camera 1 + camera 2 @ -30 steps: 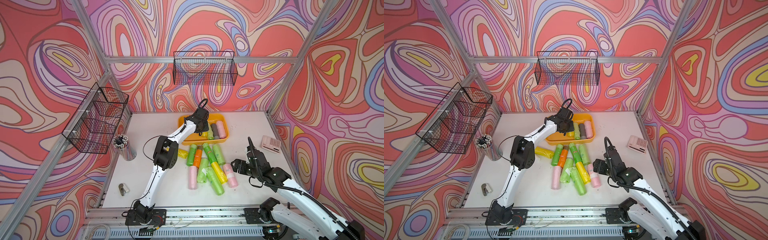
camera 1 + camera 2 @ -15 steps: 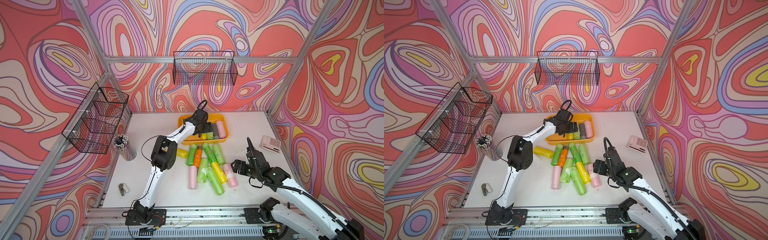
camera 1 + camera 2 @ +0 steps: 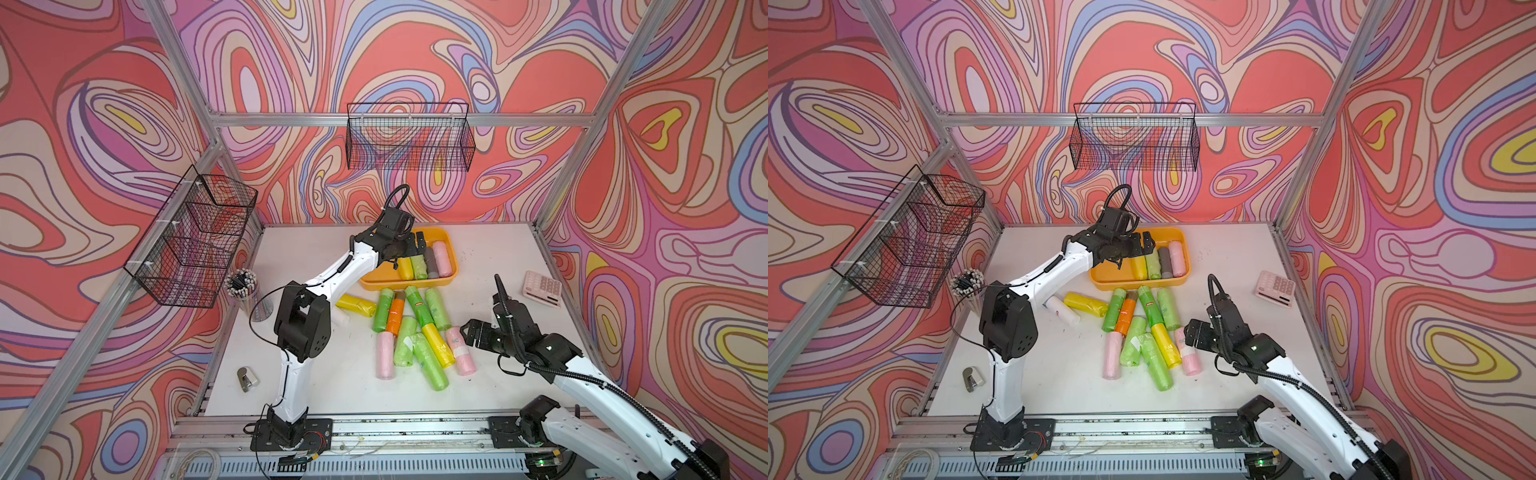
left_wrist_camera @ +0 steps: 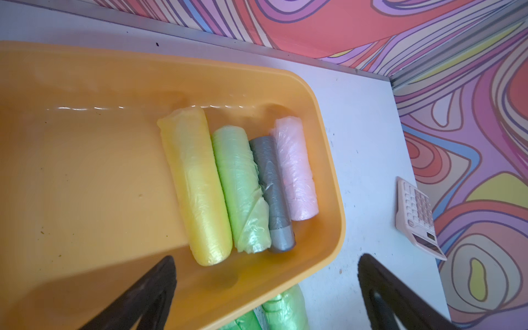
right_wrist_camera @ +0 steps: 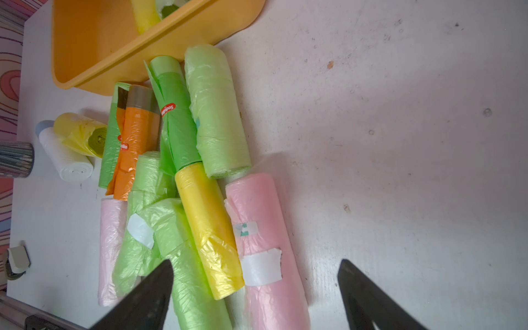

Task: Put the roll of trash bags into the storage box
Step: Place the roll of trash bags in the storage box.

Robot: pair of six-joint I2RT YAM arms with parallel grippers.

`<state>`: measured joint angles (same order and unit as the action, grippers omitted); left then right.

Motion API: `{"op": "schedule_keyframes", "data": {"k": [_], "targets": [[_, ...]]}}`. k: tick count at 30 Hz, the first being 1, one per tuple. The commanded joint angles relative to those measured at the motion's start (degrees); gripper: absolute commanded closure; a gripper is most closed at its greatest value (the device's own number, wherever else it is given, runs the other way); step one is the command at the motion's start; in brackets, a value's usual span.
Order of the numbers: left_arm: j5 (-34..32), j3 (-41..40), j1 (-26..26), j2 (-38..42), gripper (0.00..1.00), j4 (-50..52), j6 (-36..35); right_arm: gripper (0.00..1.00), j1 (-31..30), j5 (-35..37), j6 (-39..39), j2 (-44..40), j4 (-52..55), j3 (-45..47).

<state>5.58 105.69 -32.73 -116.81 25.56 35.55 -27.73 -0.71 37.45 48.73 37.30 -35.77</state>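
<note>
Left gripper [image 4: 265,261] hangs over the storage box [image 3: 405,286], jaws wide apart and empty; the yellow roll [image 4: 197,188] lies flat inside, snug against three other rolls [image 4: 271,185], which leaves bare floor for more. Right gripper [image 5: 255,265], jaws also spread, hovers by the loose pile [image 3: 411,332] on the table [image 3: 490,249], probably lined up on the pink roll [image 5: 265,243], though its height above it is hard to judge.

Storage box [image 4: 325,160] half free
4 rolls [image 4: 237,185] fill its end nearest the calculator [image 3: 542,287]; remaining floor bare. Loose rolls [image 3: 409,332] crowd its near wall; table [image 3: 490,257] toward the calculator lies open.
</note>
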Motion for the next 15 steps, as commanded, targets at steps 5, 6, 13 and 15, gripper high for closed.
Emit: {"op": "schedule_keyframes", "data": {"k": [5,6,13,15], "targets": [[0.26,-13.79,-1.96,10.50,0.00,-5.69,0.64,0.08,0.08,-0.63,2.17,-1.25,1.37,-0.85],[0.06,-15.61,-2.25,11.91,0.00,-6.19,0.82,0.08,0.05,-0.62,2.44,-1.43,1.37,-0.66],[-0.74,-24.51,-4.67,19.18,0.00,-6.39,1.18,0.08,0.04,-1.22,4.19,-3.07,0.89,1.08],[-1.14,-27.35,-5.43,21.35,0.00,-6.86,1.64,0.09,0.07,-1.62,4.52,-3.28,0.68,1.53]]}}
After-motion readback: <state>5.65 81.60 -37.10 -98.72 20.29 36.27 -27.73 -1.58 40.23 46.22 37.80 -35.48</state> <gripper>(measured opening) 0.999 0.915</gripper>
